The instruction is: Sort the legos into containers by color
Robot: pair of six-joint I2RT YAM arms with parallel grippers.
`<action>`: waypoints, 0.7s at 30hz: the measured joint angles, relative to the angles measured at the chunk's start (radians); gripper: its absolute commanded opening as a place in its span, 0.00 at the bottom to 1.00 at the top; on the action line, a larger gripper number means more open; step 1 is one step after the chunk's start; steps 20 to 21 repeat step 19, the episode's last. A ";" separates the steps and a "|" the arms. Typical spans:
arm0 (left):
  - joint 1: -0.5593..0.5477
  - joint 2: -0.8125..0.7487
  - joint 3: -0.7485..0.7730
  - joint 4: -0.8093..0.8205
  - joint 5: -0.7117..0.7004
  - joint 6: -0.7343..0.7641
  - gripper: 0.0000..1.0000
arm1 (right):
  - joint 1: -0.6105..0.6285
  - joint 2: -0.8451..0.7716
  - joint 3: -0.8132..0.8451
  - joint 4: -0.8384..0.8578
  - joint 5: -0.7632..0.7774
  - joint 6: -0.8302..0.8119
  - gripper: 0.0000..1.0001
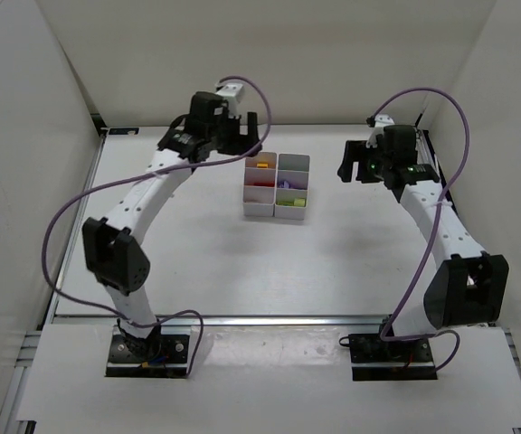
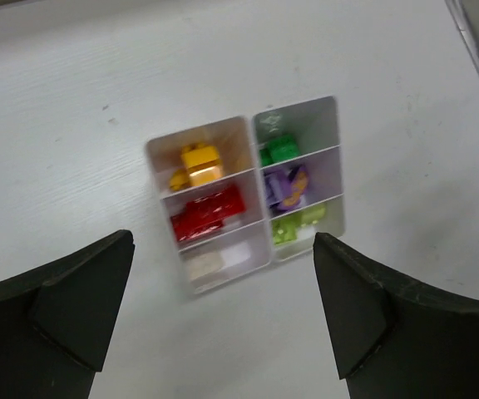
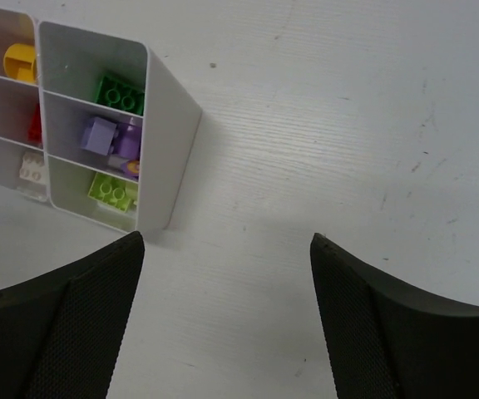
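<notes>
On the far table [image 1: 197, 258], the legos [image 2: 209, 212] lie sorted in the containers [image 1: 259, 207]; left gripper [image 2: 223, 241] and right gripper [image 3: 227, 241] gape, empty. Task seems done; next, both simply lift clear.

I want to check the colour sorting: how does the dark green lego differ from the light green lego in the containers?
Shade: the dark green lego is deep green, the light green lego pale lime. Place: the dark green lego lies in the far end cell of the containers, the light green lego in the near end cell, purple legos between them. Both are studded bricks in the same column.
</notes>
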State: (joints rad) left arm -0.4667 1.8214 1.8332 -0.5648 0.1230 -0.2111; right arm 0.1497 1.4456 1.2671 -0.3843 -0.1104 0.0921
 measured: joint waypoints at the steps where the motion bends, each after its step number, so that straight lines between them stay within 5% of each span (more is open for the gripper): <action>1: 0.027 -0.042 -0.043 -0.011 0.000 0.005 0.99 | 0.000 0.013 0.000 0.004 -0.017 -0.007 0.91; 3: 0.088 -0.112 -0.133 -0.023 -0.002 0.013 1.00 | -0.002 0.041 -0.002 0.019 -0.053 -0.023 0.99; 9: 0.284 -0.234 -0.388 -0.064 -0.038 0.067 0.99 | -0.042 0.111 -0.027 0.074 -0.158 -0.056 0.99; 21: 0.348 -0.352 -0.626 -0.078 -0.052 0.140 1.00 | -0.140 0.150 -0.064 0.111 -0.201 -0.131 0.99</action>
